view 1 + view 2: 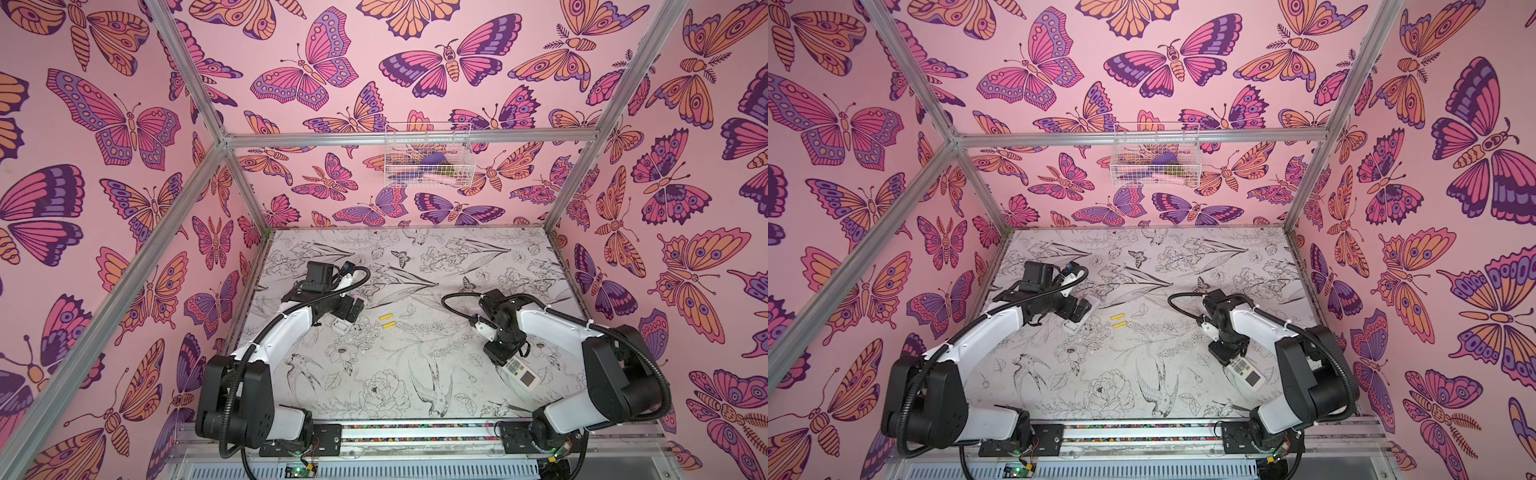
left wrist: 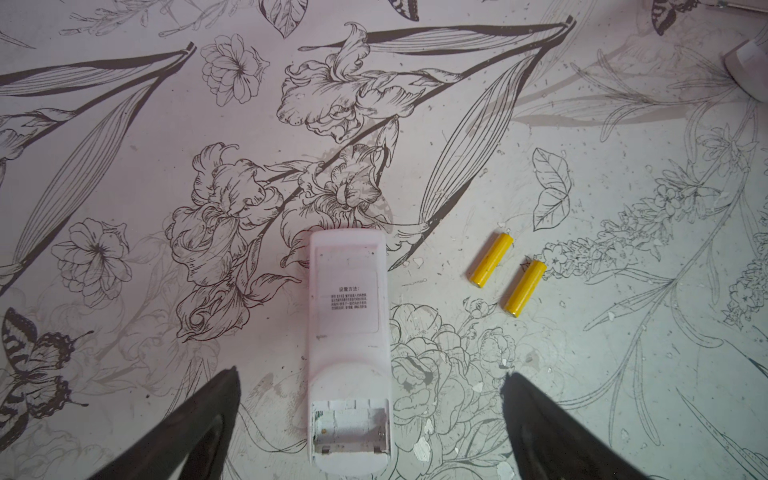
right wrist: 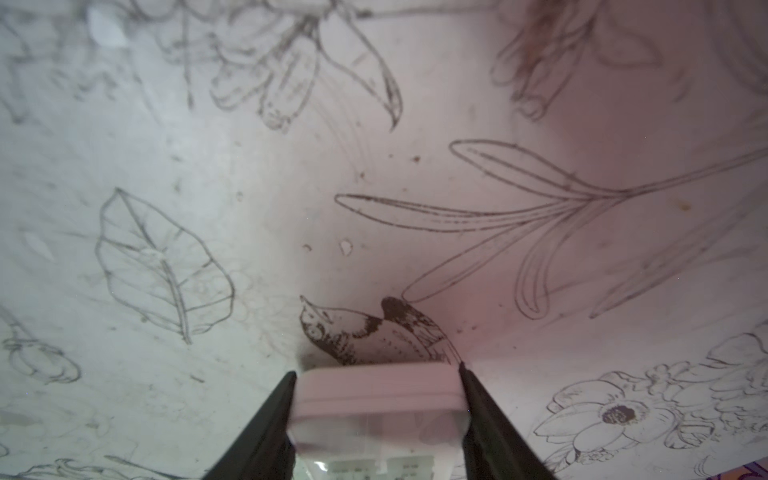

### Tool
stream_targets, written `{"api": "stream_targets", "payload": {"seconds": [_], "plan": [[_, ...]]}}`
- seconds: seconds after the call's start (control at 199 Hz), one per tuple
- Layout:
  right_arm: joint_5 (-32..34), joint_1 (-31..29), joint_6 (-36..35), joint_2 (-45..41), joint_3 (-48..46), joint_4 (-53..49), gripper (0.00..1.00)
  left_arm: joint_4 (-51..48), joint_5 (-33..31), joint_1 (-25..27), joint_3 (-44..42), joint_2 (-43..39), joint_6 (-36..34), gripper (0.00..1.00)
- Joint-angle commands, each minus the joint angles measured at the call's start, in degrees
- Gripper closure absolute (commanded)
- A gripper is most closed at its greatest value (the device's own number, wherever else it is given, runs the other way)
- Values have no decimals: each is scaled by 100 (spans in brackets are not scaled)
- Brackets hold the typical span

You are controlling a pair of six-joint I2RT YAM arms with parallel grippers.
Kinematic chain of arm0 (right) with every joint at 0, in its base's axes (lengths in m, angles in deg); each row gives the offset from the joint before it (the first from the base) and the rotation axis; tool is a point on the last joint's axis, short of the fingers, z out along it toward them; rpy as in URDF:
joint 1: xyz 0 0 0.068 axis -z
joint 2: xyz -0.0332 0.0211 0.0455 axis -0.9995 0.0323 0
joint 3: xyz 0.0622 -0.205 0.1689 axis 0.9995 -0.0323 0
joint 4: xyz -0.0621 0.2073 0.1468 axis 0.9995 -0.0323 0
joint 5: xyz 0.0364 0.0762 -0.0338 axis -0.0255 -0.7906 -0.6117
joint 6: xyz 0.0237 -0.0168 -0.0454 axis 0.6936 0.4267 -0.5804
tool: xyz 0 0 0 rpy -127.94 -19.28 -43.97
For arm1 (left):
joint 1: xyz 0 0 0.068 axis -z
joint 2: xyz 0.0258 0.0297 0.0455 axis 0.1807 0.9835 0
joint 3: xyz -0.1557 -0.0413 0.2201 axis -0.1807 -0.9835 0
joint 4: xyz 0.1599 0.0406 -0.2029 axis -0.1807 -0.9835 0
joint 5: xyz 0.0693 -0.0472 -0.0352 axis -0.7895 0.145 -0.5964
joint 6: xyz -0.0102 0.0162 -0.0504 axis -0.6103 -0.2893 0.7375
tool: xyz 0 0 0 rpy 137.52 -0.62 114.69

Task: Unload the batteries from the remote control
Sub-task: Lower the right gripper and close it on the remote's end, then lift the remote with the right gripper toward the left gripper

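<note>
Your one container is the wire basket (image 1: 428, 124) (image 1: 1156, 124) hung on the back wall, upper middle of both top views; it holds something purple, something olive and a pink piece, too small to name. The other thing to check is the battery bay (image 2: 351, 428) of the face-down remote (image 2: 349, 332) in the left wrist view: its cover is off and there are no cells in it, only bare white plastic and metal contacts. The two batteries (image 2: 491, 260) (image 2: 525, 288) lie loose on the worktop (image 1: 415, 374), bright yellow, side by side but apart, left of centre in both top views (image 1: 385, 317) (image 1: 1119, 325) and just right of that remote. The remote's back label is headed 设置方法; the small print under it is too fine to read. Your left gripper (image 2: 370, 370) hangs over the bay end with its fingers wide apart, holding nothing. Your right gripper (image 3: 377, 370) is clamped across the end of a face-up remote (image 1: 521, 374), which has buttons and a grey display, at the worktop's lower right.
</note>
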Motion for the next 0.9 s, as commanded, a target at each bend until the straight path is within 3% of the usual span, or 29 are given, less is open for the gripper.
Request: {"api": "stream_targets", "payload": {"seconds": [0.0, 0.186, 0.406, 0.772, 0.893], "plan": [[-228, 48, 53, -327, 348, 6, 54, -206, -22, -25, 264, -103, -21, 0], [-629, 108, 204, -615, 644, 196, 56, -285, 102, 19, 521, -51, -426, 0], [-700, 115, 763, -1091, 786, 743, 54, -525, 461, 28, 1189, 57, -440, 0], [-1532, 112, 1729, -1510, 747, 2371, 57, -557, 1023, 98, 1951, 381, 742, 2], [-1601, 112, 2213, -1837, 478, 3424, 57, -652, 1284, 204, 2269, 538, 916, 4]]}}
